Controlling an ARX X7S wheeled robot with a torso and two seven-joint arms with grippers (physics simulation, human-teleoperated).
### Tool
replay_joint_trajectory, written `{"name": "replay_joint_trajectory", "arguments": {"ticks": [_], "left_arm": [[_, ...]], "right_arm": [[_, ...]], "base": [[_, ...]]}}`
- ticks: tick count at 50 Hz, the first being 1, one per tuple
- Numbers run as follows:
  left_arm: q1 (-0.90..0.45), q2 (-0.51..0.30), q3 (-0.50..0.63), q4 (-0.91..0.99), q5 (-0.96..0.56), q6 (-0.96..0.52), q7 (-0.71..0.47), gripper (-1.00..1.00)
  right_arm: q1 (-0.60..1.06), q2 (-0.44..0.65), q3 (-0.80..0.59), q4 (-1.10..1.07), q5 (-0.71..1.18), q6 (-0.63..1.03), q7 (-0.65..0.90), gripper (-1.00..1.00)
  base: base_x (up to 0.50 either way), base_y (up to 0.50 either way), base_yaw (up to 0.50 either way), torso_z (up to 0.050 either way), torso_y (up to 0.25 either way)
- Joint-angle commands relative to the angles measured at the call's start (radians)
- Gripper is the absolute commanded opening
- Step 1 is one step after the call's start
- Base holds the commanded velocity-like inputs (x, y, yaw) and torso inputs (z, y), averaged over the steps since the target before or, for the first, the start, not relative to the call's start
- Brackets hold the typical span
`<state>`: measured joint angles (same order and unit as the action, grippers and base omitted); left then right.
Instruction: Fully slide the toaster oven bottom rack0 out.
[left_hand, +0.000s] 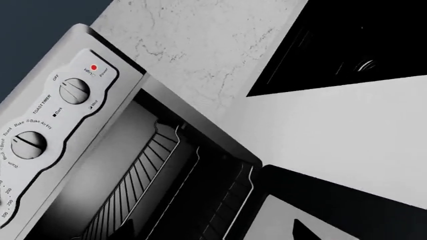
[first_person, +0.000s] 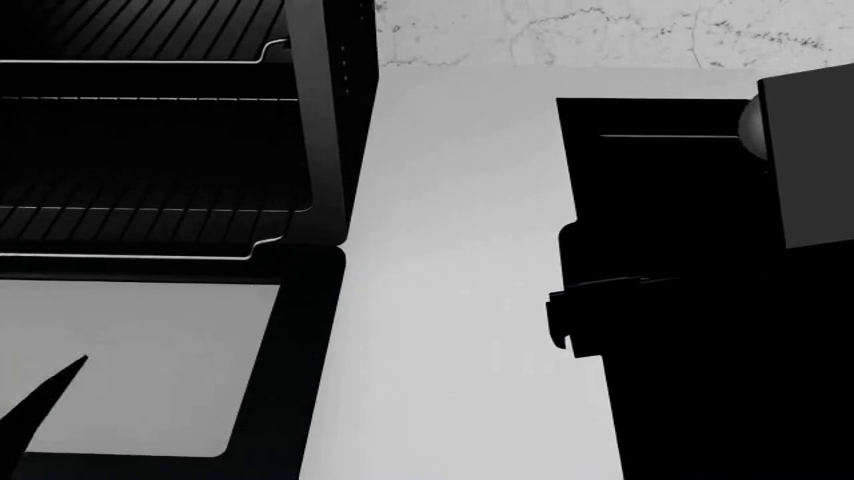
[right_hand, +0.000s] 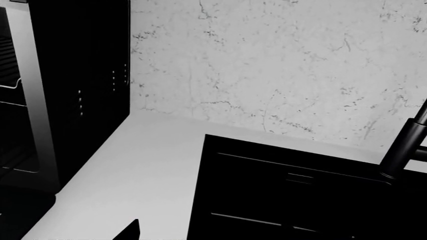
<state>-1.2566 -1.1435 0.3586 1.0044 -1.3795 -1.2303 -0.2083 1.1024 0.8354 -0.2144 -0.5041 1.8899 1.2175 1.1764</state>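
The toaster oven (first_person: 320, 120) stands at the left with its door (first_person: 134, 365) folded down flat. The bottom rack0 (first_person: 147, 225) lies low inside the cavity, its stepped front rim at the oven mouth just behind the door hinge. The similar upper rack (first_person: 147, 50) is above it. In the left wrist view the bottom rack0 (left_hand: 237, 200) is the wire next to the door. My left gripper (left_hand: 213, 235) hovers over the door, apart from the rack; one fingertip (left_hand: 308, 233) shows far off centre, so it reads as open and empty. My right gripper (right_hand: 205, 235) is over the counter; one fingertip (right_hand: 131, 232) shows.
The silver control panel (left_hand: 53, 115) with knobs flanks the cavity. A white counter (first_person: 441, 300) runs between the oven and a black sink (right_hand: 287, 195) with a black faucet (right_hand: 407, 145). A marble wall (right_hand: 267, 65) is behind. My right arm (first_person: 707, 300) shows at the right side.
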Motion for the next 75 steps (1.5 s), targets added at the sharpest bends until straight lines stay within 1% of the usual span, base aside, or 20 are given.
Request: {"name": "replay_joint_trajectory", "arguments": {"ticks": [1, 4, 7, 10, 18, 20, 24, 32, 38, 43, 49, 64, 67, 75], "left_arm": [[-0.09, -0.123, 0.417, 0.035, 0.267, 0.248, 0.078, 1.0], [-0.043, -0.123, 0.462, 0.018, 0.378, 0.277, 0.105, 1.0], [-0.012, -0.106, 0.507, -0.013, 0.477, 0.29, 0.13, 1.0], [0.001, -0.102, 0.533, -0.042, 0.542, 0.308, 0.156, 1.0], [0.029, -0.058, 0.593, -0.098, 0.656, 0.324, 0.167, 1.0], [0.035, -0.036, 0.614, -0.141, 0.706, 0.327, 0.163, 1.0], [0.055, -0.022, 0.655, -0.179, 0.781, 0.354, 0.173, 1.0], [0.063, 0.018, 0.731, -0.243, 0.899, 0.386, 0.214, 1.0], [0.057, 0.059, 0.772, -0.28, 0.956, 0.389, 0.235, 1.0], [0.041, 0.09, 0.817, -0.357, 1.033, 0.423, 0.273, 1.0], [0.03, 0.137, 0.857, -0.442, 1.088, 0.448, 0.302, 1.0], [0.002, 0.253, 0.919, -0.596, 1.17, 0.485, 0.342, 1.0], [-0.012, 0.288, 0.926, -0.661, 1.183, 0.508, 0.359, 1.0], [-0.023, 0.349, 0.944, -0.771, 1.215, 0.553, 0.366, 1.0]], "right_arm": [[-0.028, 0.003, 0.005, -0.018, -0.006, -0.018, -0.003, 1.0], [-0.023, 0.012, 0.002, -0.023, 0.013, -0.021, 0.01, 1.0], [-0.024, 0.019, 0.002, -0.025, 0.02, -0.024, 0.015, 1.0], [-0.027, 0.018, 0.001, -0.026, 0.017, -0.027, 0.014, 1.0], [-0.021, 0.025, -0.005, -0.027, 0.029, -0.032, 0.022, 1.0], [-0.029, 0.029, -0.002, -0.031, 0.028, -0.034, 0.021, 1.0], [-0.037, 0.026, -0.001, -0.031, 0.016, -0.037, 0.012, 1.0], [-0.066, 0.04, 0.014, -0.05, 0.012, -0.051, 0.008, 1.0], [-0.083, 0.043, 0.019, -0.057, 0.008, -0.06, 0.005, 1.0], [-0.098, 0.044, 0.023, -0.064, 0.002, -0.067, 0.002, 1.0], [-0.105, 0.049, 0.023, -0.068, 0.005, -0.072, 0.004, 1.0], [-0.139, 0.059, 0.038, -0.084, -0.007, -0.089, -0.013, 1.0], [-0.147, 0.059, 0.039, -0.087, -0.012, -0.091, -0.016, 1.0], [-0.145, 0.062, 0.037, -0.087, -0.009, -0.094, -0.018, 1.0]], "base": [[0.0, 0.0, 0.0, 0.0, 0.0], [0.0, 0.0, 0.0, 0.0, 0.0], [0.0, 0.0, 0.0, 0.0, 0.0], [0.0, 0.0, 0.0, 0.0, 0.0], [0.0, 0.0, 0.0, 0.0, 0.0], [0.0, 0.0, 0.0, 0.0, 0.0], [0.0, 0.0, 0.0, 0.0, 0.0], [0.0, 0.0, 0.0, 0.0, 0.0], [0.0, 0.0, 0.0, 0.0, 0.0], [0.0, 0.0, 0.0, 0.0, 0.0], [0.0, 0.0, 0.0, 0.0, 0.0], [0.0, 0.0, 0.0, 0.0, 0.0], [0.0, 0.0, 0.0, 0.0, 0.0], [0.0, 0.0, 0.0, 0.0, 0.0]]}}
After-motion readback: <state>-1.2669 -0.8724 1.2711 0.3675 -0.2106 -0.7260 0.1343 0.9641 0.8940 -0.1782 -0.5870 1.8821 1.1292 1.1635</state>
